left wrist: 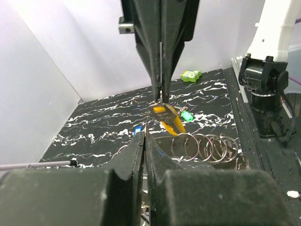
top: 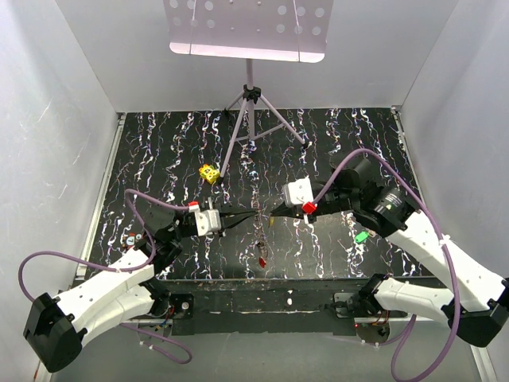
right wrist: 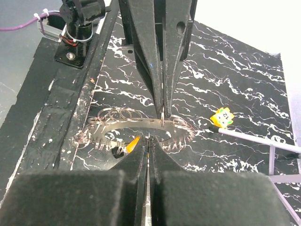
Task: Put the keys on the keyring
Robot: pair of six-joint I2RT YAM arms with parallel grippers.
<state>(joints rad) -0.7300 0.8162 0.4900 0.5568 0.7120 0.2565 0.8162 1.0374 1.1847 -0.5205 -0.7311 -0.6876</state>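
The keyring [right wrist: 123,125], a flat grey ring fringed with wire loops [left wrist: 207,146], hangs in the air between my grippers. My left gripper [left wrist: 145,134] is shut on one thin loop of it; from the right wrist view the left gripper [right wrist: 162,110] comes down from above. Facing it tip to tip, my right gripper [right wrist: 148,141] is shut on a key with an orange head [left wrist: 164,113]. In the top view both grippers, left [top: 253,216] and right [top: 272,215], meet at the table's middle. A green key [top: 361,236] lies loose.
A yellow dotted cube [top: 209,173] sits behind the grippers, beside a tripod leg [top: 236,131] of the stand at the back. White walls enclose the marbled black table [top: 342,151]. A black raised strip [right wrist: 70,108] runs along the near edge.
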